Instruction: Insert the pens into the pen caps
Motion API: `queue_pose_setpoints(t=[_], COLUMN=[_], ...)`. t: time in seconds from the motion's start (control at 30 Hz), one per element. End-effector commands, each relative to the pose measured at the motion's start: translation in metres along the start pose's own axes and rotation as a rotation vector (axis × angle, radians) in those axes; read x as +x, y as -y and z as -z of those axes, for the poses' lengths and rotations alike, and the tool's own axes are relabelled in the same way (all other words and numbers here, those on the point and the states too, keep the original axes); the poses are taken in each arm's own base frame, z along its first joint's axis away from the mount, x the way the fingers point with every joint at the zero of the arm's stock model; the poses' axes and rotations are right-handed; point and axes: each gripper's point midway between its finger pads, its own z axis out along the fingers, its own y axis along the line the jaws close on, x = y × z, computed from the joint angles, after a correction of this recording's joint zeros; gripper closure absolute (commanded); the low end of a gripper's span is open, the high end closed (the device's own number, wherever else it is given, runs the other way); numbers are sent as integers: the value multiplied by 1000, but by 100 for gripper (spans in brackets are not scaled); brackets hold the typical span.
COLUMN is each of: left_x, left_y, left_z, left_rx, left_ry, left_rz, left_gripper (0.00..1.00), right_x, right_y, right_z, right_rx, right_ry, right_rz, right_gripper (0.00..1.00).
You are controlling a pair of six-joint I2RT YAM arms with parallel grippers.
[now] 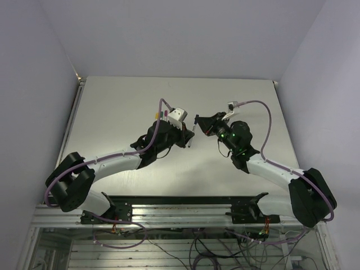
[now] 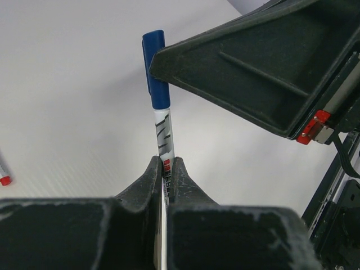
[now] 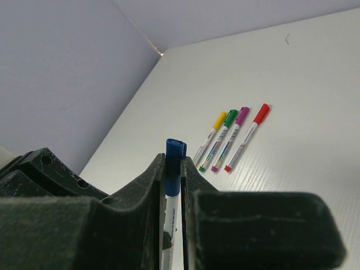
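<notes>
My left gripper (image 2: pixel 165 163) is shut on the silvery-white barrel of the blue pen (image 2: pixel 163 138), held off the table. The blue cap (image 2: pixel 156 70) sits on the pen's far end. My right gripper (image 3: pixel 174 163) is shut on that blue cap (image 3: pixel 175 160), with the barrel (image 3: pixel 170 219) running down between its fingers. In the top view the two grippers meet over the middle of the table, left gripper (image 1: pixel 187 139) facing right gripper (image 1: pixel 197 125), with the pen (image 1: pixel 192 136) between them.
Four pens lie side by side on the white table (image 3: pixel 304 84), each with its cap on: yellow (image 3: pixel 211 140), green (image 3: pixel 220 140), purple (image 3: pixel 230 139), red (image 3: pixel 246 138). A red pen end (image 2: pixel 4 180) shows at the left edge. Walls enclose the table on three sides.
</notes>
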Motion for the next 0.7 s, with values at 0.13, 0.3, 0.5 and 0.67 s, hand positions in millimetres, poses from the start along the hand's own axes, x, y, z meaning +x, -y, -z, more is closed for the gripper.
queue_pose_setpoints(t=[0.13, 0.3, 0.5, 0.67], left_x=[-114, -103, -67, -34], left_y=[16, 10, -7, -25], left_z=[10, 5, -10, -25], left_rx=[46, 30, -31, -92], left_ry=[371, 342, 246, 162], left_rz=[-10, -4, -3, -10], left_gripper=[93, 93, 93, 93], right_x=[102, 95, 57, 15], right_y=[20, 20, 20, 10], right_z=[24, 19, -2, -16], right_rx=[77, 91, 155, 173], right_ry=[-354, -321, -227, -107], right_rz=[12, 29, 80, 120], right_gripper=[100, 100, 100, 87])
